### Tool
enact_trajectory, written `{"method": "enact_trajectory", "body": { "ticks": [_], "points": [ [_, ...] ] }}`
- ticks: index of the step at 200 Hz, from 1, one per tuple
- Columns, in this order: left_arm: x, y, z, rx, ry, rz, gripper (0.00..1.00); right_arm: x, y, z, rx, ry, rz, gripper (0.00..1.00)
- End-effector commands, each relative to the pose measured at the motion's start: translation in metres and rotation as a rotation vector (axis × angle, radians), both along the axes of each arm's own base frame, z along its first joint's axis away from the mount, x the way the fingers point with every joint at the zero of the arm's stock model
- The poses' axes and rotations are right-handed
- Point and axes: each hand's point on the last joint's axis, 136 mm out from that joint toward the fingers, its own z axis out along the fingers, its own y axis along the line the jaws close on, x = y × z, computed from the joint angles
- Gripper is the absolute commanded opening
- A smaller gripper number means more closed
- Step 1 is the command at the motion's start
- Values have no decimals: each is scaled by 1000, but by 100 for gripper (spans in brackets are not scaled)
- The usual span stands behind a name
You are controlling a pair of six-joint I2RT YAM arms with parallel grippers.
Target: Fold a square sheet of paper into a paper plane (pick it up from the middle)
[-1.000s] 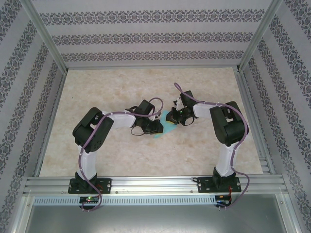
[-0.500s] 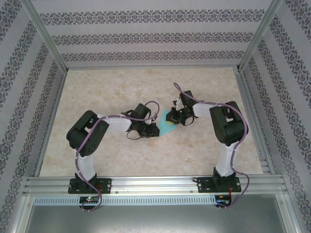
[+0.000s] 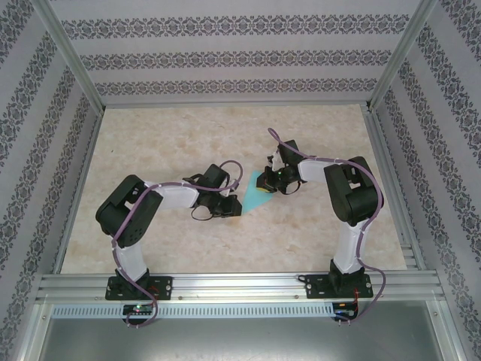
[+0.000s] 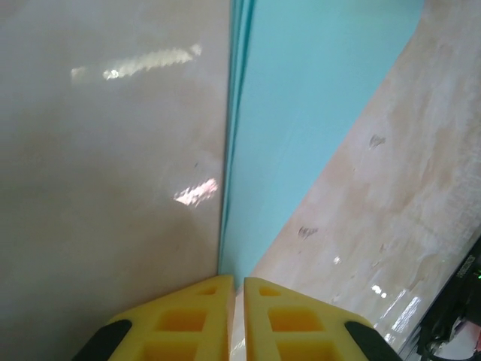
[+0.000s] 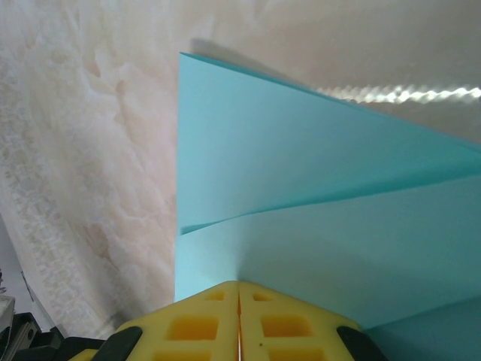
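Pale marbled surface (image 3: 165, 143) under everything. Left arm (image 3: 131, 218) and right arm (image 3: 349, 192) bolted at the near edge, bent inward toward the middle. Between them, about midway from near edge to far edge and slightly right of centre, teal paper (image 3: 255, 197): folded in layers, narrowing from a broad end by the right hand to a point aimed near-left. Right hand (image 3: 272, 183) clenched on the broad end, yellow fingertips (image 5: 203, 320) pressed flush, paper layers lying flat under them. Left hand (image 3: 230, 207) at the pointed end, clenched almost fully, only a thin slit between its fingertips (image 4: 188, 316); paper's point touching them, but cannot tell whether pinched.
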Motion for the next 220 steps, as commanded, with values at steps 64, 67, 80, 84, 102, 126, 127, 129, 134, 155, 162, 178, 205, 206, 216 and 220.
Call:
{"method": "enact_trajectory", "body": {
  "ticks": [64, 67, 80, 84, 102, 126, 127, 129, 134, 155, 162, 178, 205, 206, 216, 220],
  "points": [
    [49, -32, 58, -122, -165, 40, 10, -25, -42, -62, -223, 139, -48, 8],
    [51, -33, 56, -121, -162, 41, 10, -25, -41, -62, -222, 138, -46, 8],
    [59, -39, 49, -116, -155, 47, 10, -25, -41, -63, -221, 139, -50, 8],
    [61, -42, 47, -118, -151, 45, 10, -25, -40, -63, -220, 140, -47, 8],
    [68, -50, 36, -119, -125, 40, 9, -25, -39, -64, -217, 144, -45, 8],
    [66, -57, 23, -126, -85, 20, 8, -24, -38, -64, -216, 144, -44, 8],
    [66, -57, 23, -126, -84, 19, 8, -24, -38, -64, -216, 144, -45, 8],
    [66, -57, 21, -123, -79, 18, 8, -23, -37, -63, -216, 143, -44, 8],
    [64, -57, 19, -119, -72, 12, 8, -23, -37, -63, -215, 143, -43, 8],
    [57, -52, 6, -78, -46, -4, 8, -23, -38, -63, -221, 146, -42, 8],
    [54, -49, 0, -56, -35, -9, 7, -24, -38, -64, -224, 147, -43, 8],
    [47, -39, -10, -4, -17, -17, 7, -26, -41, -66, -237, 156, -45, 8],
    [25, -22, -20, 42, 23, -43, 6, -29, -45, -69, -265, 169, -44, 8],
    [24, -21, -21, 44, 24, -44, 6, -29, -45, -70, -266, 169, -45, 8],
    [15, -15, -22, 56, 38, -56, 6, -30, -48, -71, -280, 174, -46, 7],
    [11, -13, -22, 59, 43, -62, 6, -29, -49, -71, -282, 175, -48, 7]
  ]
}}
